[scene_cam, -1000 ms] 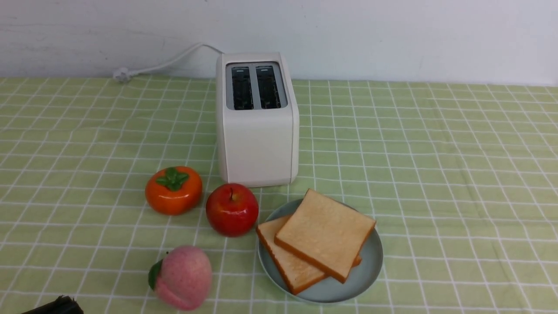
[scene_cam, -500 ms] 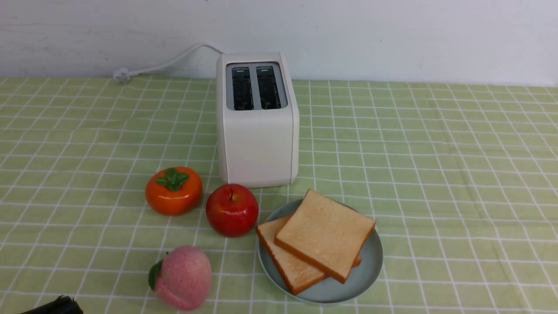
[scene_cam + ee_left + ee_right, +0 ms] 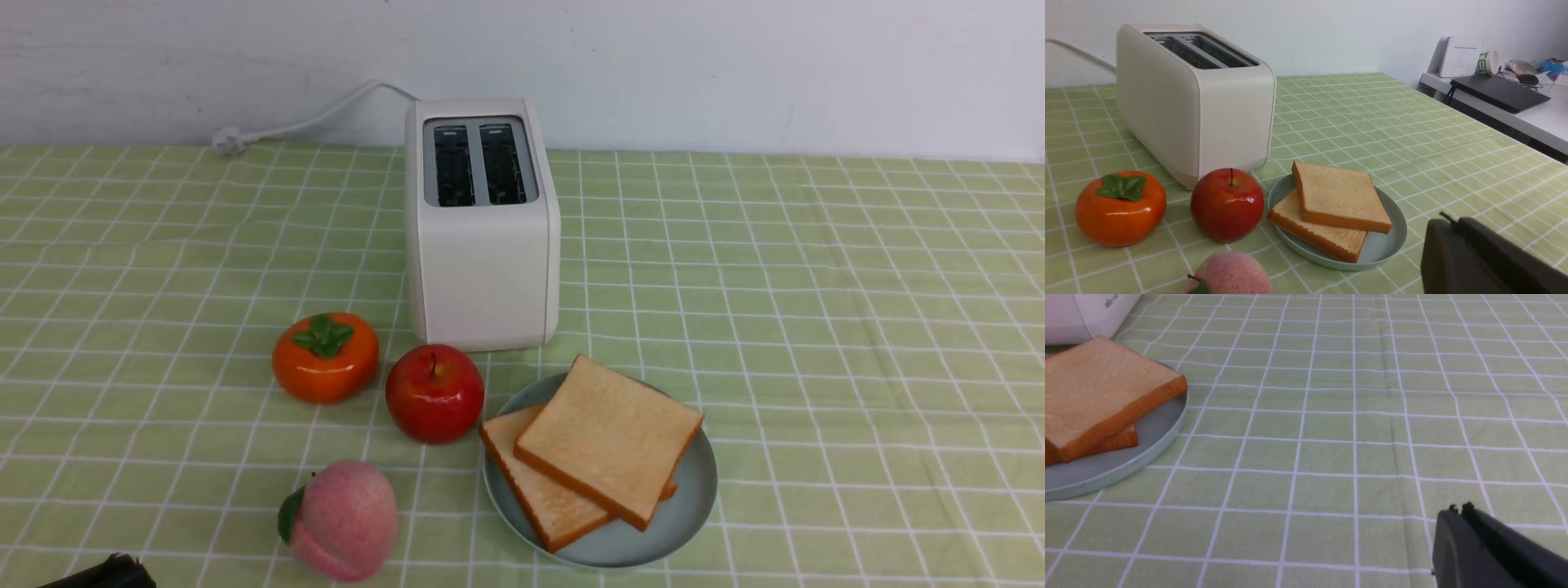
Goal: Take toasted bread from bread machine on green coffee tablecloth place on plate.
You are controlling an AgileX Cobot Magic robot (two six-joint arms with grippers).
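Note:
Two slices of toasted bread (image 3: 608, 437) lie stacked on the pale blue plate (image 3: 694, 498), the upper one overlapping the lower (image 3: 547, 502). The cream bread machine (image 3: 482, 269) stands behind the plate on the green coffee tablecloth (image 3: 816, 327), both slots empty. In the left wrist view the toast (image 3: 1337, 196) and plate (image 3: 1394, 232) lie in front of my left gripper (image 3: 1449, 222), which is shut and empty. In the right wrist view my right gripper (image 3: 1457, 510) is shut and empty over bare cloth, apart from the plate (image 3: 1167, 424) and toast (image 3: 1098, 388). Only a dark corner of the left arm (image 3: 106, 572) shows in front.
An orange persimmon (image 3: 325, 357), a red apple (image 3: 434, 392) and a pink peach (image 3: 343, 518) sit left of the plate. The white power cord (image 3: 302, 122) runs to the back wall. A side desk with a laptop (image 3: 1498, 92) stands beyond the table's edge.

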